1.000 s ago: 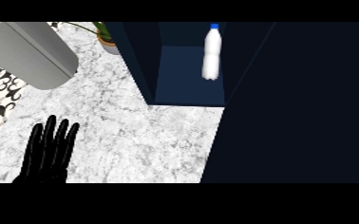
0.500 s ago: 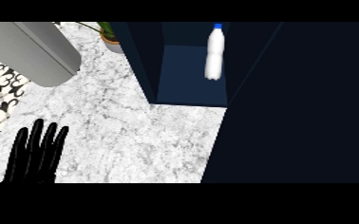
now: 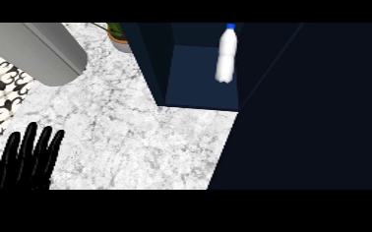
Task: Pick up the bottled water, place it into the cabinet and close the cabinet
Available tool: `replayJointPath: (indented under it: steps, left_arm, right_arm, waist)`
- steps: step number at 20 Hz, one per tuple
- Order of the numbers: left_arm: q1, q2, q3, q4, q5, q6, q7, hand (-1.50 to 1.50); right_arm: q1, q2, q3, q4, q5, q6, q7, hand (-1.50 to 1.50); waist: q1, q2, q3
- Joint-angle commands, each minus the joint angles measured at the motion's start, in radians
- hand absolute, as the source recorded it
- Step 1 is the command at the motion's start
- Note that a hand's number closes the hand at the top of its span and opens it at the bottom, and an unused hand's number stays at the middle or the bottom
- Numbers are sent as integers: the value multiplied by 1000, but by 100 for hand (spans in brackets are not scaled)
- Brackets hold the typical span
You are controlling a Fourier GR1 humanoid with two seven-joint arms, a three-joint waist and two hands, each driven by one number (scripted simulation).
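Since half a second ago, our left hand (image 3: pixel 29 158) has slid a little further toward the counter's near-left corner, and a second ago it sat further in still. Everything else has crept slightly rightward in the head view.

From the head view we see that hand low at the left, over the near-left corner of the marble counter (image 3: pixel 131 128). Its fingers are straight and lie side by side with thin gaps between them, tips pointing toward the far edge. It holds nothing and touches nothing that we can make out. Our right hand does not show.

The bottled water (image 3: pixel 226 54) is inside the open cabinet (image 3: pixel 196 86), which sits on the right half of the counter toward its far edge. The bottle is pale with a blue cap, set against the right side of the blue compartment, cap toward the far edge. We cannot tell whether it stands free or leans on the wall. It is well apart from our left hand, up and to the right across bare marble.

A broad dark panel (image 3: pixel 305 108) fills the view to the right of the compartment. At the far-left corner lies a grey rounded object (image 3: pixel 44 51), and a potted plant (image 3: pixel 116 35) stands just left of the cabinet. A black-and-white patterned thing (image 3: pixel 10 91) shows at the left edge.
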Motion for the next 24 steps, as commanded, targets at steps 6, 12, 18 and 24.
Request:
replayJointPath:
  steps: [6,12,18,24]
  left_arm:
    - [14,16,17,1,11,-34,-8,-150]
    - [7,36,21,-14,22,-72,-1,-150]
    - [1,52,22,-29,31,-108,2,-150]
    - [22,52,54,1,33,-105,-18,-150]
  right_arm:
    - [-56,177,32,124,-29,-166,26,150]
    - [-25,177,62,202,-194,-103,65,150]
    - [3,178,40,274,-426,-66,112,150]
    - [17,179,-123,236,-435,-190,39,150]
  waist:
    - [32,18,1]
    - [76,40,0]
    - [117,53,2]
    - [60,38,5]
